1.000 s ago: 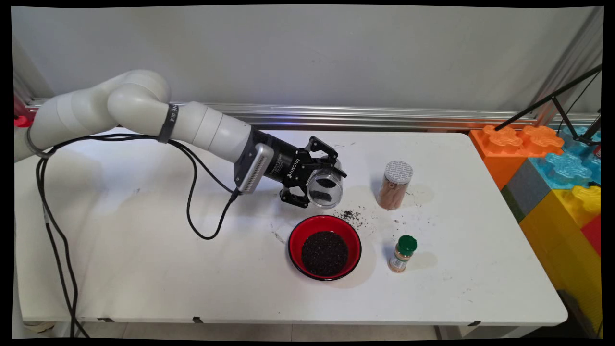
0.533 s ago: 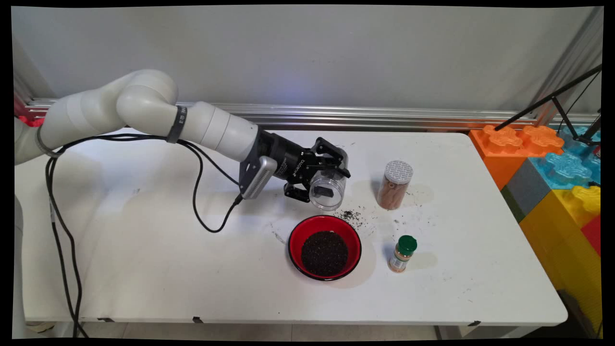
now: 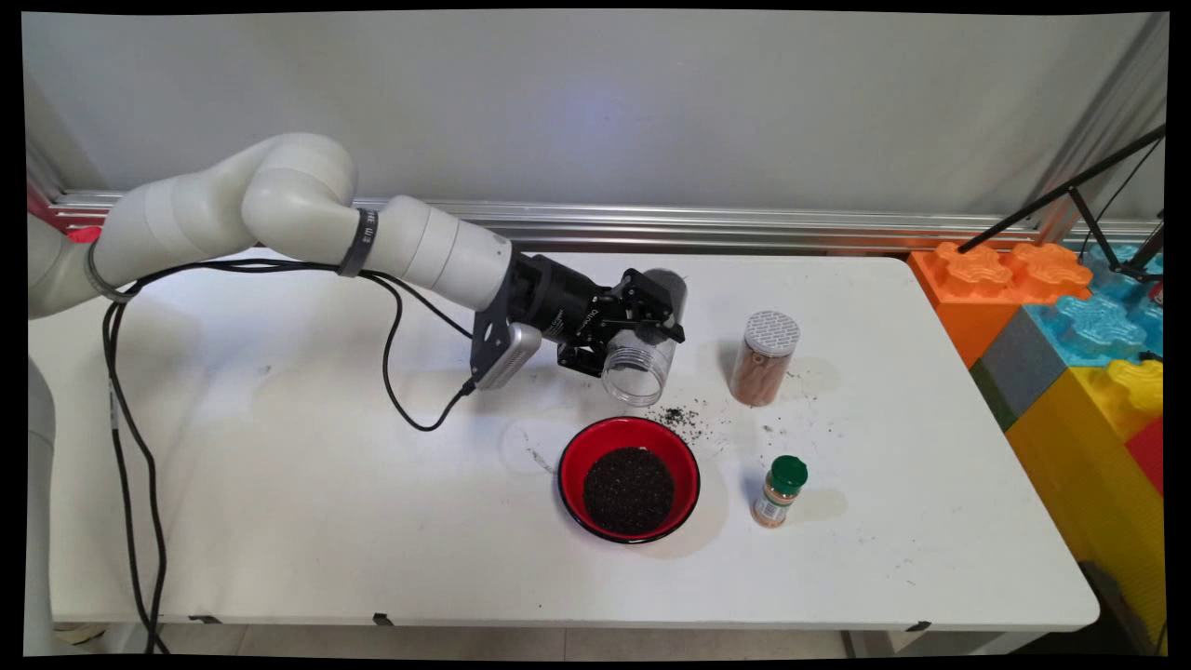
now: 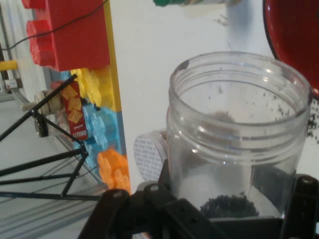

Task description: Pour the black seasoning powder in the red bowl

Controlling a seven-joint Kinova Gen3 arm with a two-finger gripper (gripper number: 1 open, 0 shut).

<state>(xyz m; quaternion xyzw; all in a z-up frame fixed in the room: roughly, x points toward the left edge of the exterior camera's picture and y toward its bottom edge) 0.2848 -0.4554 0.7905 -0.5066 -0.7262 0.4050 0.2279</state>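
Observation:
My gripper (image 3: 642, 324) is shut on a clear plastic jar (image 3: 642, 358), held tilted above the table with its open mouth toward the camera and down. In the hand view the jar (image 4: 234, 134) fills the middle, nearly empty, with a small heap of dark grains at its bottom. Just in front of it on the table sits a red bowl (image 3: 629, 480) holding a pile of dark grains; its rim (image 4: 294, 45) shows at the hand view's upper right. Spilled grains (image 3: 684, 415) lie between jar and bowl.
A tall jar with a white lid (image 3: 765, 358) stands right of the gripper. A small green-capped spice bottle (image 3: 780, 490) stands right of the bowl. Large coloured blocks (image 3: 1089, 344) line the table's right side. A black tripod leg (image 3: 1070, 191) crosses above them.
The gripper has moved slightly right and back while rotating, tipping the jar's mouth further down. The dark grains in the jar are still near its bottom.

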